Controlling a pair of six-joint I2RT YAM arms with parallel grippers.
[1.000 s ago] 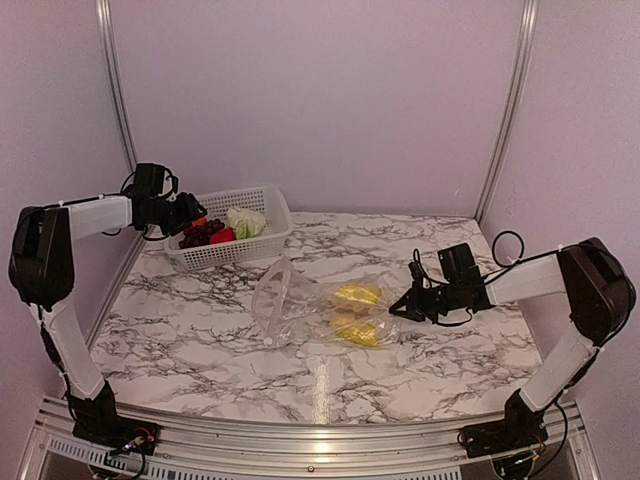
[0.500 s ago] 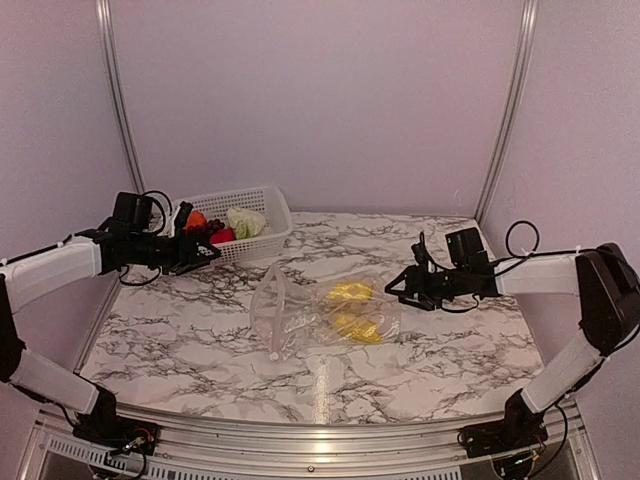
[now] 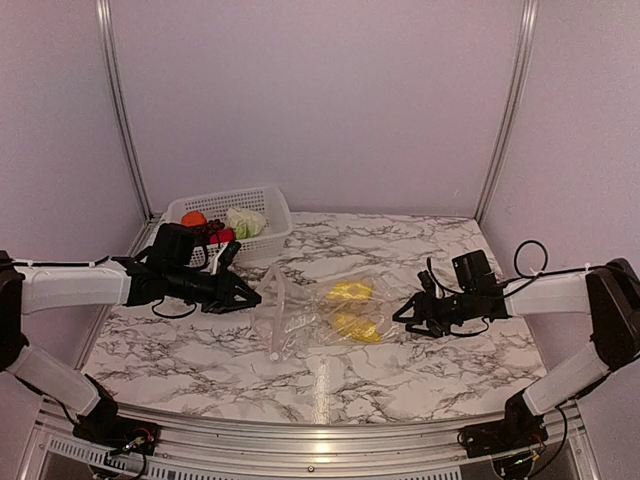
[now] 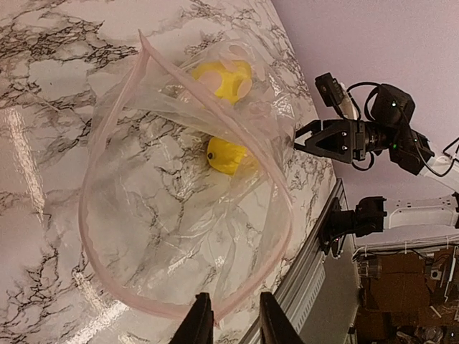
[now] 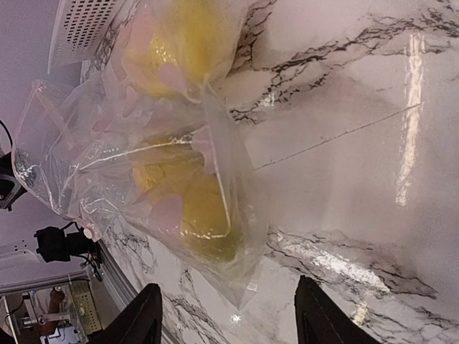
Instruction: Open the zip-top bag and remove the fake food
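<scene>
The clear zip-top bag (image 3: 300, 318) lies on the marble table with its mouth gaping toward the left. Two yellow fake food pieces (image 3: 350, 292) (image 3: 358, 328) sit inside near its closed end. My left gripper (image 3: 252, 297) is at the mouth. In the left wrist view its fingers (image 4: 201, 324) stand a narrow gap apart, and the bag's pink zip rim (image 4: 143, 304) runs in between their tips. My right gripper (image 3: 400, 315) is wide open just off the bag's bottom corner (image 5: 244, 297), holding nothing. Through the plastic a yellow piece (image 5: 193, 215) shows.
A white mesh basket (image 3: 262, 196) stands at the back left with an orange piece (image 3: 194, 218), a pale green cabbage and red and dark pieces in it. The table's front rail (image 3: 320, 440) runs close below the bag.
My left arm swung from the basket down to the bag's mouth, its jaws narrowing. The right gripper let go of the bag's closed end and opened; the bag settled flatter.
</scene>
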